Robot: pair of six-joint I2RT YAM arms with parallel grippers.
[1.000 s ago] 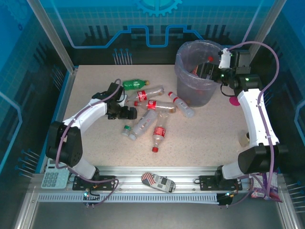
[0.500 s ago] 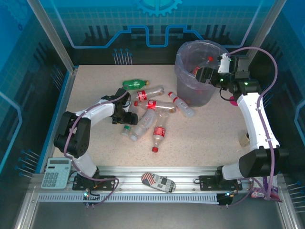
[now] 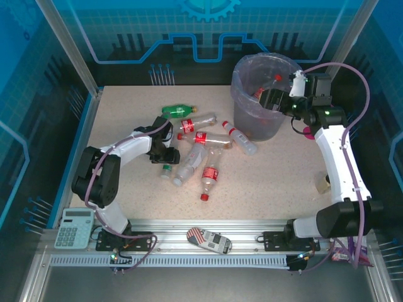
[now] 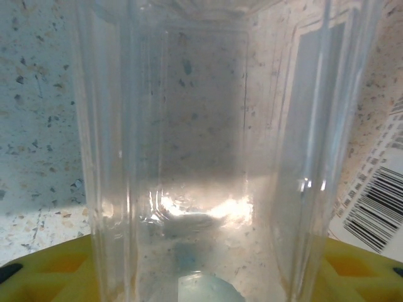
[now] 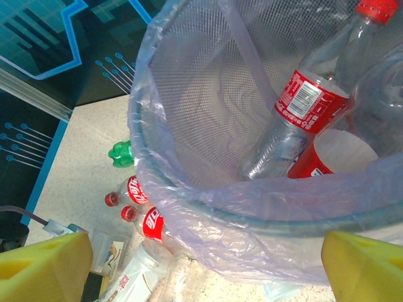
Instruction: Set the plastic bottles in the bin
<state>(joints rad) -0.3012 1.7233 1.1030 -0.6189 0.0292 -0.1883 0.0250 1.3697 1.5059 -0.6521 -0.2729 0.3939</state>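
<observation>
Clear bottle (image 4: 201, 126) tight in left end effector (image 3: 166, 155) — right end effector (image 3: 269, 99) wide above bin (image 3: 255, 124)

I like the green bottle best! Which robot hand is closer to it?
Left. The left hand is low, a short way from the green bottle; the right hand is far off, up at the bin.

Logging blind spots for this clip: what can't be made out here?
- Left wrist view: the clear bottle is too close to the lens, its ends cut off; whether the left end effector grips it is unclear.
- Top view: that end effector's jaws are too small to read.
- Right wrist view: the bin floor is hidden by the bag and the bottles inside, so their count is unclear.
</observation>
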